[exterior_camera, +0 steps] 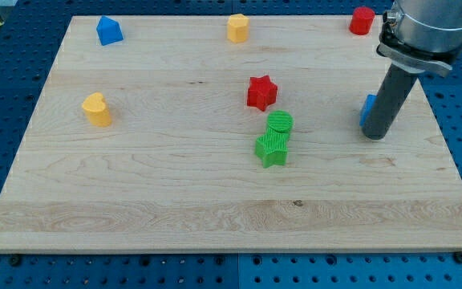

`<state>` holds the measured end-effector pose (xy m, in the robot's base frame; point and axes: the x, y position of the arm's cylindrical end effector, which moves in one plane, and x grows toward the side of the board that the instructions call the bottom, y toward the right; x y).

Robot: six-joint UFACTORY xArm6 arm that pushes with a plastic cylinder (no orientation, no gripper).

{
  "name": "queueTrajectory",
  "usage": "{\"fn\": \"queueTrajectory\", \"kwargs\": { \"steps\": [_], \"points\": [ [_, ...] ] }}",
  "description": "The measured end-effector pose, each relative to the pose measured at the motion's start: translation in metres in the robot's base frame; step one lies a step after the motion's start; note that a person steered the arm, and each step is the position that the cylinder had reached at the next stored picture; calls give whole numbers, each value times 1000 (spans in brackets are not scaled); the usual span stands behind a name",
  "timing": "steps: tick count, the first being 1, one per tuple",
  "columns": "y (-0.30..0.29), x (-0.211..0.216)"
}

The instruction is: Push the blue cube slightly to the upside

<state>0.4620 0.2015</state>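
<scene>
The blue cube (367, 107) sits near the board's right side, mostly hidden behind my rod; only its left edge shows. My tip (375, 135) rests on the board just in front of and below the cube, touching or nearly touching it. A second blue block (108, 31), with a peaked top, stands at the top left.
A red star (261, 92) is at the centre, with a green cylinder (279, 123) and a green star (272, 148) touching just below it. A yellow heart (97, 109) is at left, a yellow block (237, 27) at top centre, and a red block (362, 20) at top right.
</scene>
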Motion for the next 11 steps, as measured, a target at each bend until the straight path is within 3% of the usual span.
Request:
{"fn": "queueTrajectory", "kwargs": {
  "steps": [4,11],
  "points": [
    [-2,-30],
    [41,-38]
  ]
}}
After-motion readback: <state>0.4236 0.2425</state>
